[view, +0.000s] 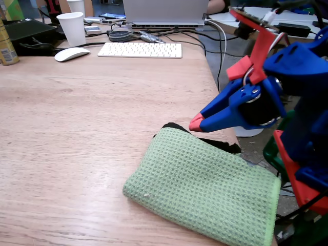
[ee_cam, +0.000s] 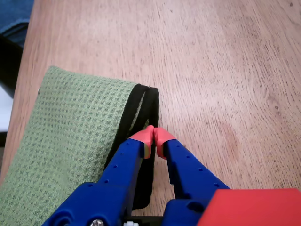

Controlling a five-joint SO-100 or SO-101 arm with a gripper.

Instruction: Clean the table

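Blue gripper (ee_cam: pixel 154 136) with red tips, clenched — the two tips pressed together with nothing visibly between them in the wrist view. Hangs just above the black-trimmed edge of a folded green waffle-weave cloth (ee_cam: pixel 70 136), over the spot where cloth meets bare wood; whether the tips touch the trim cannot be told. In the fixed view the same gripper (view: pixel 197 123) points down and to the left from the right side, its red tips close above the far corner of the cloth (view: pixel 205 189).

Lying flat on the light-brown wood-grain desk (view: pixel 77 128), near its right edge and toward the near side, the cloth with its black hem (ee_cam: pixel 141 106) doubled along the fold. Wide stretch of bare desk (ee_cam: pixel 225 70) to the right of the gripper in the wrist view, grain running diagonally.

Further back in the fixed view — a white keyboard (view: pixel 140 49) and a white mouse (view: pixel 72 54) on the far part of the desk, a white paper cup (view: pixel 72 28) behind the mouse, a yellow-green can (view: pixel 6 46) at the left edge. Grey laptop (view: pixel 164 11) behind the keyboard, cables (view: pixel 218 46) trailing off the right edge of the desk.
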